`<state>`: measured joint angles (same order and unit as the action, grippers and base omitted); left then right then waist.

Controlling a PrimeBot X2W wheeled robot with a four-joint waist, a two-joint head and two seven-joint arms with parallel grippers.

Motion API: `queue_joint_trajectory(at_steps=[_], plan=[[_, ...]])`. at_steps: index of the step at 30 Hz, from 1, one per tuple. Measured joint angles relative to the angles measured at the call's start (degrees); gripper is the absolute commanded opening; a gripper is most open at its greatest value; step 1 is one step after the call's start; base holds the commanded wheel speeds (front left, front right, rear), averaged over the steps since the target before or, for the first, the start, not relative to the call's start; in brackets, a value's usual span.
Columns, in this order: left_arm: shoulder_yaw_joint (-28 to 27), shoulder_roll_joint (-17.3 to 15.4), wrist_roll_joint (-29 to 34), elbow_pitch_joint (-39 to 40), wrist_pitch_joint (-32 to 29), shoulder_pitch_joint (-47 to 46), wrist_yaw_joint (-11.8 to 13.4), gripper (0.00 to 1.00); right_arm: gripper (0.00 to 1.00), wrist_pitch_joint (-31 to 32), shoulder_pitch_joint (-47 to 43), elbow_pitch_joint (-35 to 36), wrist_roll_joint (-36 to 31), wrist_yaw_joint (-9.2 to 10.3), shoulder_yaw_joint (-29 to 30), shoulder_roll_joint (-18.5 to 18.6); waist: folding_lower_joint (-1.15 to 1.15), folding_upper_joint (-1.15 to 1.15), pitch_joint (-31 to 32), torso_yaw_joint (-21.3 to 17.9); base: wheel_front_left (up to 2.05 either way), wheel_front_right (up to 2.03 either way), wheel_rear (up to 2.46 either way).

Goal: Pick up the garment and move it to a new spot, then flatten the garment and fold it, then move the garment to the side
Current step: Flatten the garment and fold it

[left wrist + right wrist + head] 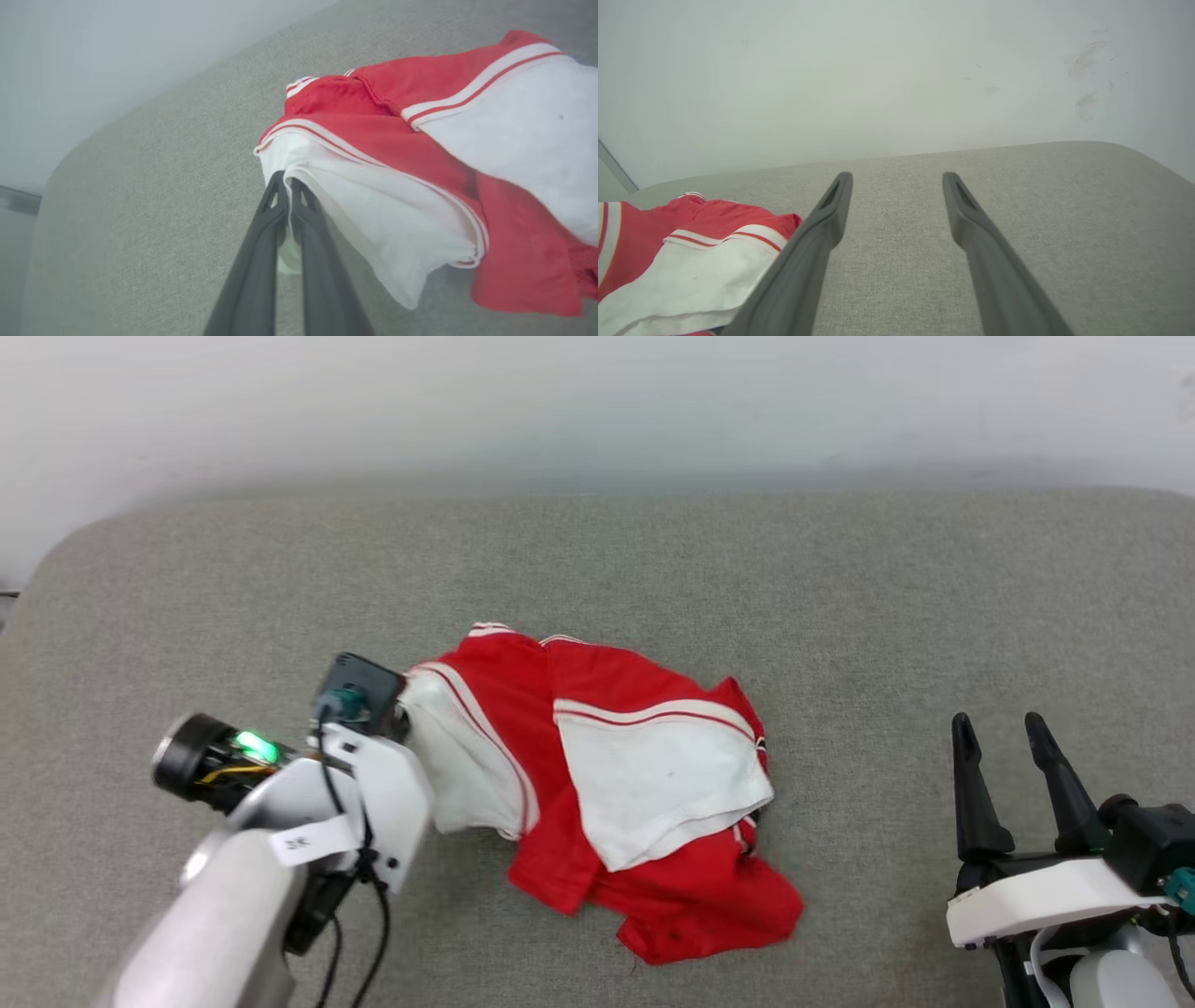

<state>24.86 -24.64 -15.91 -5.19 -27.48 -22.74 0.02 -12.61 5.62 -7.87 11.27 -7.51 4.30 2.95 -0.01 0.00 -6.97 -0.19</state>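
At wrist level, left end effector (286,178) pinches garment (420,140) by white sleeve (373,210).

My left arm (252,887) angles up from the lower left of the head view. My left gripper (286,184) is pinched tight on a white fold of the shirt (373,205). My right gripper (997,733) sits at lower right, fingers spread wide and pointing up, holding nothing.

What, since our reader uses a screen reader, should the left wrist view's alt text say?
The left gripper, its dark fingers shut, pinches a white edge of the crumpled red-and-white garment on a grey fabric surface.
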Motion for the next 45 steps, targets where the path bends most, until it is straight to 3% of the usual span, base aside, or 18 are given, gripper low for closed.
queue_joint_trajectory(at_steps=[5, 12, 13, 14, 15, 23, 31, 37, 45], plan=[[-2.75, -2.14, -1.46, -1.04, 3.65, 2.67, 0.64, 0.00, 1.00, -0.40, 0.03, -0.78, 0.48, 0.00, -0.54, -0.01, 0.00, 0.00, 0.18, 0.30, 0.00, 0.00, 0.00], [-2.89, -2.98, -3.35, -8.98, 10.28, 7.28, -1.54, 0.00, 1.00, -0.46, 0.06, -1.47, 0.42, 0.00, -0.35, 0.00, 0.00, 0.00, -0.53, 0.23, 0.00, 0.00, 0.00], [-3.03, -2.55, -3.69, -9.96, 11.44, 7.38, -1.45, 0.04, 1.00, -0.46, 0.06, -1.52, 0.34, 0.00, -0.29, -0.01, 0.00, 0.00, -0.53, 0.27, 0.00, 0.00, 0.00], [-3.10, -2.29, -3.43, -10.89, 12.62, 7.37, -1.16, 0.84, 1.00, -0.44, 0.06, -1.56, 0.30, 0.00, -0.21, -0.01, 0.00, 0.00, -0.47, 0.33, 0.00, 0.00, 0.00], [-3.12, -2.20, -3.15, -11.89, 13.46, 7.33, -0.67, 1.00, 1.00, -0.38, 0.06, -1.58, 0.27, 0.00, -0.09, -0.01, 0.00, 0.00, -0.37, 0.43, 0.00, 0.00, 0.00], [-3.85, -0.92, -0.27, -14.57, 24.92, 5.98, 2.89, 1.00, 1.00, 0.56, -0.14, -1.58, -0.33, 0.00, 0.07, -0.01, 0.00, 0.00, 1.78, 1.61, 0.00, 0.00, 0.00], [-5.31, 0.71, 0.51, -8.94, 39.22, 9.12, 5.84, 1.00, 1.00, 1.38, -1.58, -0.96, -0.32, 0.00, 0.86, -0.01, 0.00, 0.00, 4.57, 3.17, 0.00, 0.00, 0.00], [-6.02, 3.53, 0.89, -1.92, 42.31, 15.55, 8.61, 1.00, 1.00, 1.88, -2.79, -0.08, -0.22, 0.00, 0.90, -0.03, 0.00, 0.00, 5.55, 4.27, 0.00, 0.00, 0.00], [-8.22, 7.16, 3.30, 4.76, 42.54, 21.48, 9.03, 1.00, 1.00, 2.65, -3.52, 0.70, -0.34, 0.00, 0.68, -0.03, 0.00, 0.00, 5.99, 4.98, 0.00, 0.00, 0.00]])
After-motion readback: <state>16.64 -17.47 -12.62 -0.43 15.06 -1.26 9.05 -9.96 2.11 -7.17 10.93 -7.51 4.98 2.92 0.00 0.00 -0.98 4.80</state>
